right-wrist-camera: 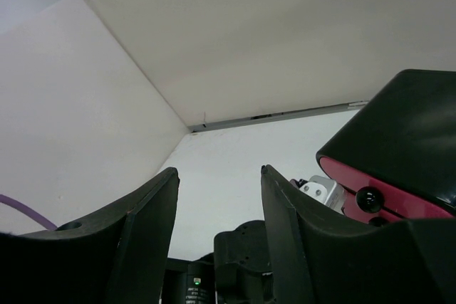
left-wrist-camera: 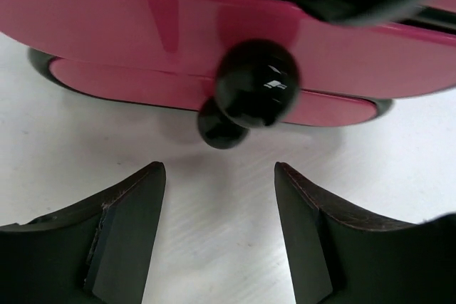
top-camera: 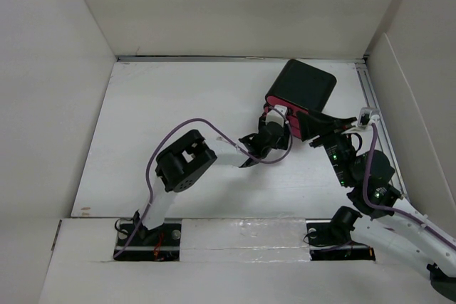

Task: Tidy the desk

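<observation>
The broad matte white desk [top-camera: 178, 105] spreads out on every side of the small black cabinet with pink drawer fronts [top-camera: 303, 87], which stands on it turned at an angle to the back wall. Most of the bare surface lies to the cabinet's left and in front of it.

The left pincer [left-wrist-camera: 219, 169] hangs low over the desk, directly in front of the cabinet's pink face. Its two dark fingers stand apart with only white tabletop between them, gripping nothing. Just beyond the fingertips a round black knob [left-wrist-camera: 256, 85] sticks out from the middle pink drawer front [left-wrist-camera: 107, 26]. A second black knob [left-wrist-camera: 221, 127] shows below and slightly left of it. Neither knob is touched by the fingers.

The right pincer [right-wrist-camera: 219, 170] is at the cabinet's front right corner, pointing across its pink face toward the far left corner of the desk. Its fingers are also spread with nothing held between them. The cabinet lies outside its right finger, and the top view does not show whether they touch.
</observation>
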{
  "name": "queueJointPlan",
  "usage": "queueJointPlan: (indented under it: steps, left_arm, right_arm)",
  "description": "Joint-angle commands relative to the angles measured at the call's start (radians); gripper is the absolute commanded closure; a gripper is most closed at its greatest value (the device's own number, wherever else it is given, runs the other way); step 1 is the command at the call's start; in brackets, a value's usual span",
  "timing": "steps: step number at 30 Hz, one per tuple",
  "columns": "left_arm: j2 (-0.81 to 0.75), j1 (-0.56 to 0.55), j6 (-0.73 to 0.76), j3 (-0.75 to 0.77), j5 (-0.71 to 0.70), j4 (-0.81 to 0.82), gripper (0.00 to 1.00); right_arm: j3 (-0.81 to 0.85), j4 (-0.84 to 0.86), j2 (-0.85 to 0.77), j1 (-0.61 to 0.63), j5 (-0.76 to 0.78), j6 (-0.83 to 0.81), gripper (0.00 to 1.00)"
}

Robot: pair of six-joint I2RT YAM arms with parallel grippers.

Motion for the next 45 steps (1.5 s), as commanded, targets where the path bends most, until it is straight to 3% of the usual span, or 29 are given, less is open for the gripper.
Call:
queueJointPlan:
  steps: [1, 13, 28, 45]
  left_arm:
    - [0.008, 0.012, 0.002, 0.064, 0.011, 0.023, 0.42]
    - [0.083, 0.012, 0.053, 0.149, 0.004, 0.001, 0.49]
    - [0.092, 0.012, 0.070, 0.157, -0.015, -0.014, 0.87]
    - [-0.128, -0.040, 0.027, -0.142, -0.073, 0.046, 0.90]
  right_arm:
    - [0.004, 0.046, 0.007, -0.007, 0.000, -0.004, 0.44]
    - [0.005, 0.052, 0.023, -0.007, -0.012, 0.001, 0.44]
    - [0.004, 0.054, 0.032, -0.007, -0.012, -0.001, 0.44]
    - [0.005, 0.057, 0.038, -0.007, -0.014, -0.002, 0.44]
